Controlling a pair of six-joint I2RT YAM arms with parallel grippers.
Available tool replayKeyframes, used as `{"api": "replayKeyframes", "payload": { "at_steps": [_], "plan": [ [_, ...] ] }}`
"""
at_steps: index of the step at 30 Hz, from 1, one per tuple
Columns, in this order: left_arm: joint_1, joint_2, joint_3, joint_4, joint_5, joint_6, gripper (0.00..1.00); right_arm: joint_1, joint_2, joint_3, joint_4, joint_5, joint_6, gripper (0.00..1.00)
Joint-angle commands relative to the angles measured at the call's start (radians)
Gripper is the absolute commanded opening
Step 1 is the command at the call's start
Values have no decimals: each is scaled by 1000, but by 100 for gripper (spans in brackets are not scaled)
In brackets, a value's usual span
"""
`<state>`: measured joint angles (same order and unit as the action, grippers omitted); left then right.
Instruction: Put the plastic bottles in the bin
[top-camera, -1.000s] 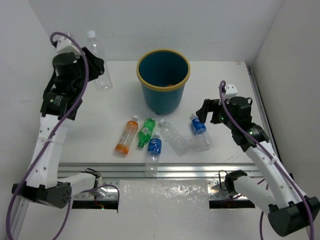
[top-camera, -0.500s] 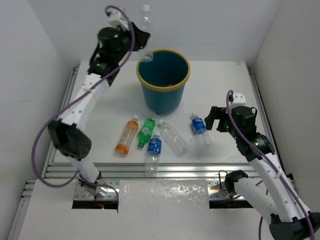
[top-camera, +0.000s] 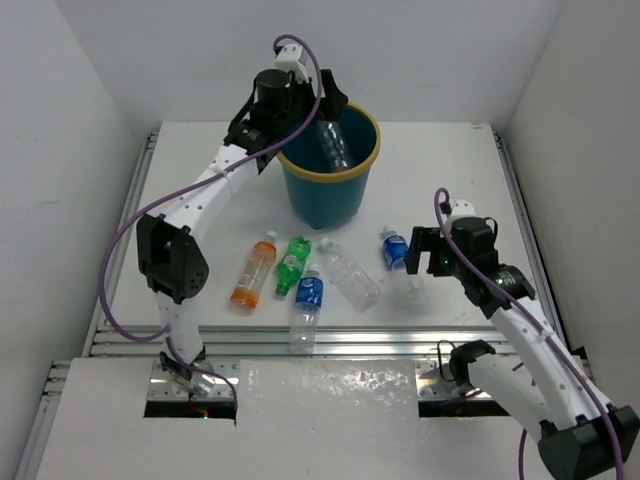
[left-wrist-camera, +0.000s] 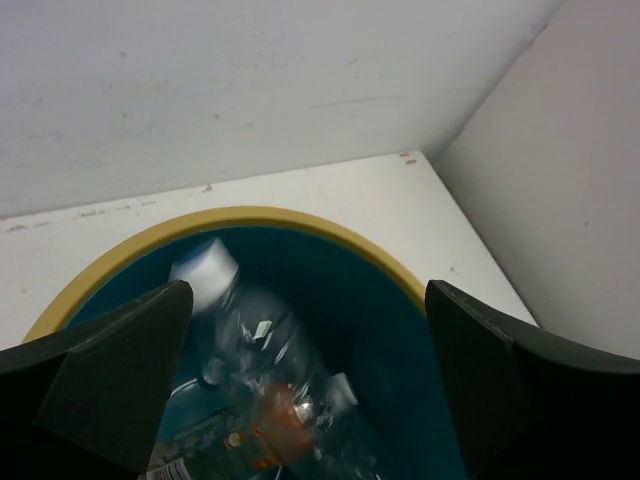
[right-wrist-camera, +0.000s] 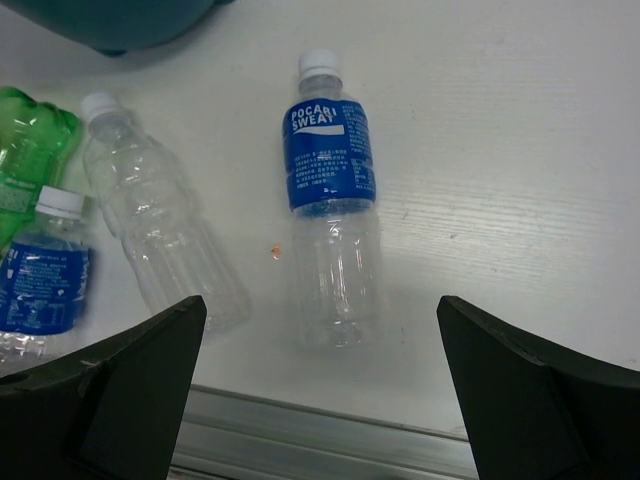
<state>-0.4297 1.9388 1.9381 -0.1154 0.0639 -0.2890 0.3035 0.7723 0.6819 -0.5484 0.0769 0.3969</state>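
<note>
The left gripper (left-wrist-camera: 305, 300) hangs over the bin (top-camera: 325, 200) with its fingers spread wide, and a clear bottle (left-wrist-camera: 250, 340) lies inside, free of them. The right gripper (right-wrist-camera: 320, 305), also spread, hovers above the blue-labelled bottle (right-wrist-camera: 330, 160), which lies on the table (right-wrist-camera: 520, 150) with its cap toward the bin; four more bottles (top-camera: 293, 262) lie near it on the left. It looks empty, so probably light, thin-walled and springy, and apt to roll or squirt free; best pinched across the labelled middle, gently enough not to crush it
</note>
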Motion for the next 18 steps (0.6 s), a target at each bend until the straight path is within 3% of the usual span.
{"api": "replayKeyframes", "payload": {
  "at_steps": [1,4,9,15,18],
  "plan": [
    [-21,-126,36,51,-39,19,100,2,42,-2,51,-29,14,99],
    [-24,-190,65,19,-42,10,100,2,90,-5,85,-25,16,99],
    [-26,-351,68,-139,-102,-38,100,0,310,42,111,-20,-3,95],
    [-24,-716,-312,-187,-81,-125,100,0,522,67,127,-2,-6,87],
    [-26,-869,-509,-178,-27,-145,100,-1,591,47,163,-12,-12,73]
  ]
}}
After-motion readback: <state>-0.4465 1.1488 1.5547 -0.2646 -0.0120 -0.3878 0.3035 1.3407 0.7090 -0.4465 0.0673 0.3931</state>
